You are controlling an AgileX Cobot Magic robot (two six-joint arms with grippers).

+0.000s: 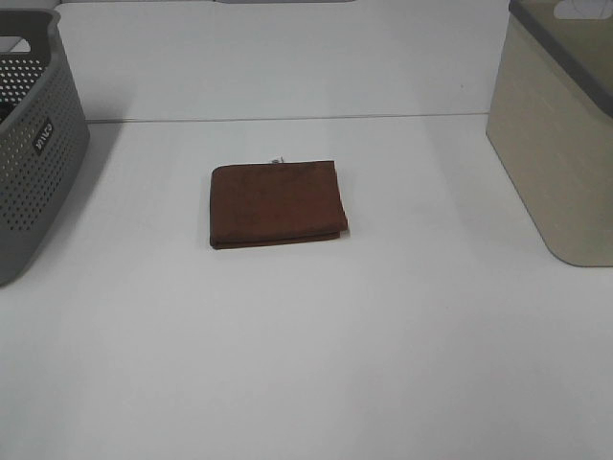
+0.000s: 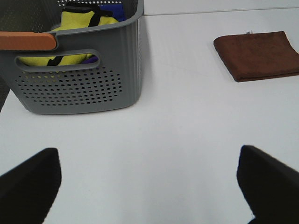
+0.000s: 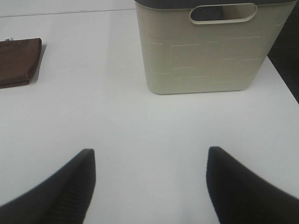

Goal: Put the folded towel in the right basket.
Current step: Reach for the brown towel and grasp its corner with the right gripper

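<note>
A folded brown towel (image 1: 277,203) lies flat on the white table, near its middle. It also shows in the left wrist view (image 2: 258,54) and in part in the right wrist view (image 3: 18,61). The right basket (image 1: 560,134) is beige with a dark rim and stands at the table's right edge; the right wrist view shows it too (image 3: 205,51). Neither arm shows in the high view. My left gripper (image 2: 149,184) is open and empty over bare table. My right gripper (image 3: 149,179) is open and empty, short of the beige basket.
A grey perforated basket (image 1: 29,144) stands at the left edge. In the left wrist view this grey basket (image 2: 79,79) holds yellow and blue cloth and has an orange handle (image 2: 27,41). The table's right edge (image 3: 282,77) runs beside the beige basket.
</note>
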